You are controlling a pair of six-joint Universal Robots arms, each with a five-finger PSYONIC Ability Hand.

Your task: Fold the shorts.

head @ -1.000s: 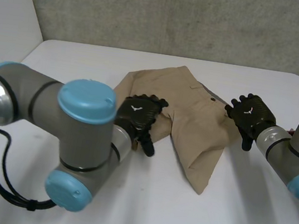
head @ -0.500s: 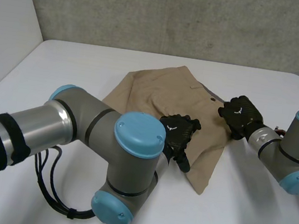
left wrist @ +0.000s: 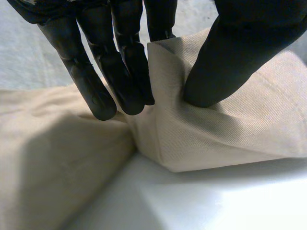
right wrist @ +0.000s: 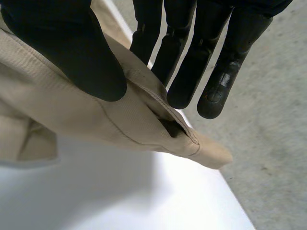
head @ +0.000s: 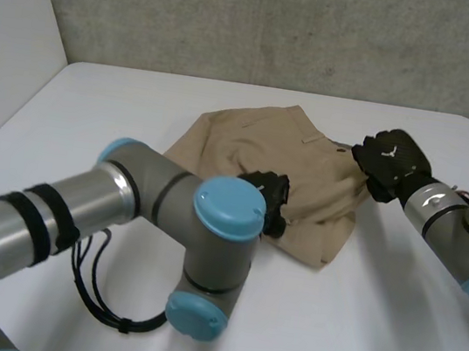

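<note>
Pinching a leg end of the shorts [head: 256, 148] between thumb and fingers, the left hand [head: 267, 203] has the cloth spread on the table [head: 93, 119] beyond its fingertips, long axis running across to the right hand [head: 391, 164]. The right hand grips the far edge beside a pocket slit, thumb against fingers. No brand, label or writing is legible.

**What the views are hiding**

In the head view, the left arm [head: 211, 216] is covering most of the left hand [head: 273, 201] and the near edge of the shorts [head: 256, 148] at centre frame. The right arm [head: 464, 232] is running off the right edge, and the left arm off the lower left. In the left wrist view, one fingertip is sitting behind the cloth fold. In the right wrist view, the right hand [right wrist: 72, 52] is masking the cloth under its thumb.
</note>
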